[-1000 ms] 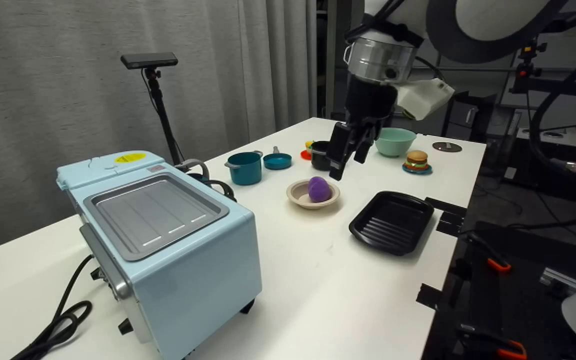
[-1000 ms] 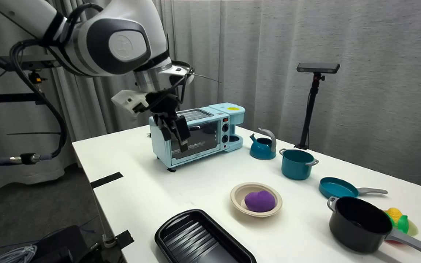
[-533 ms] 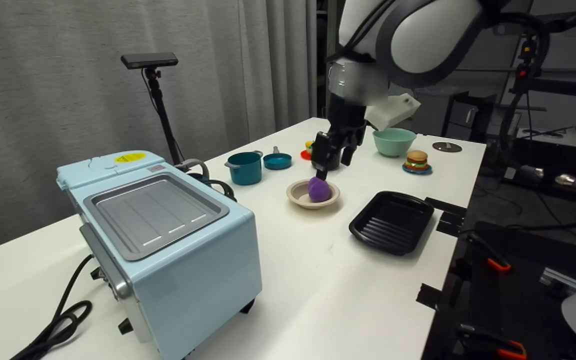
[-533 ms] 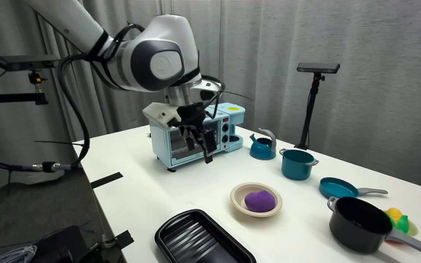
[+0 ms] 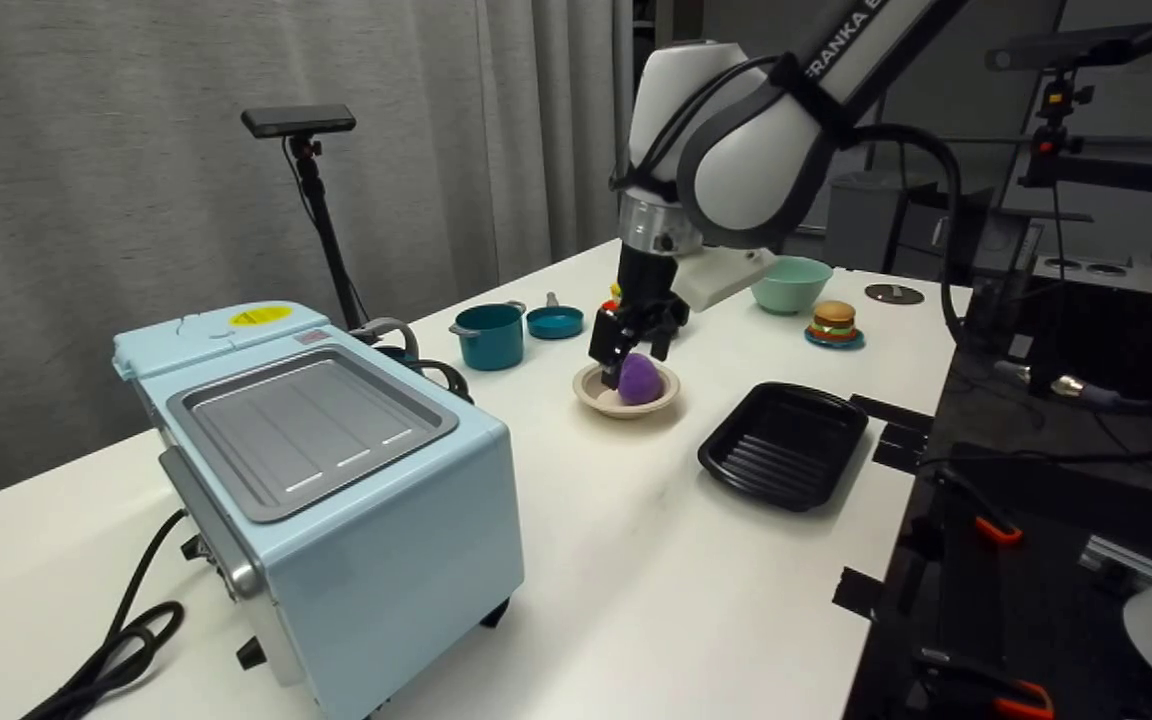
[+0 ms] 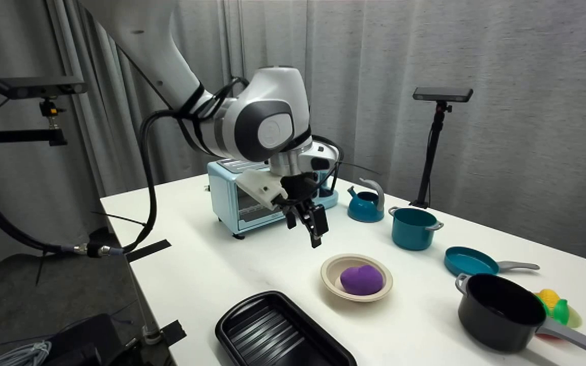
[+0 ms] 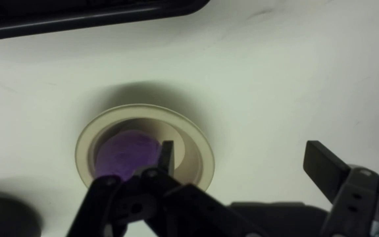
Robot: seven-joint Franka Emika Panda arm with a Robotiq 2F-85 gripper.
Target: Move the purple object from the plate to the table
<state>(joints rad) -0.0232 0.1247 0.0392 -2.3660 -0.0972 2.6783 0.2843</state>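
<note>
The purple object point(image 5: 642, 380) lies in the beige plate point(image 5: 626, 411) on the white table point(image 5: 636, 600). In an exterior view the purple object point(image 6: 362, 280) and plate point(image 6: 327, 274) show unobstructed. My gripper point(image 6: 303, 235) is open and empty there, above the table on the oven side of the plate. In an exterior view the gripper point(image 5: 636, 366) overlaps the plate. In the wrist view the fingers of the gripper point(image 7: 240, 144) are wide apart with bare table between them. The left finger partly covers the purple object point(image 7: 127, 153) and plate point(image 7: 140, 110).
A black ridged tray point(image 5: 786, 445) lies near the plate, toward the table edge. A light blue oven point(image 6: 257, 198) stands behind the gripper. A teal kettle point(image 6: 365, 207), teal pot point(image 6: 411, 231), teal pan point(image 6: 470, 262) and black pot point(image 6: 496, 320) line the far side.
My gripper has moved lower and closer to the plate, away from the table edge side. Its fingers stay open. The purple object and plate have not moved.
</note>
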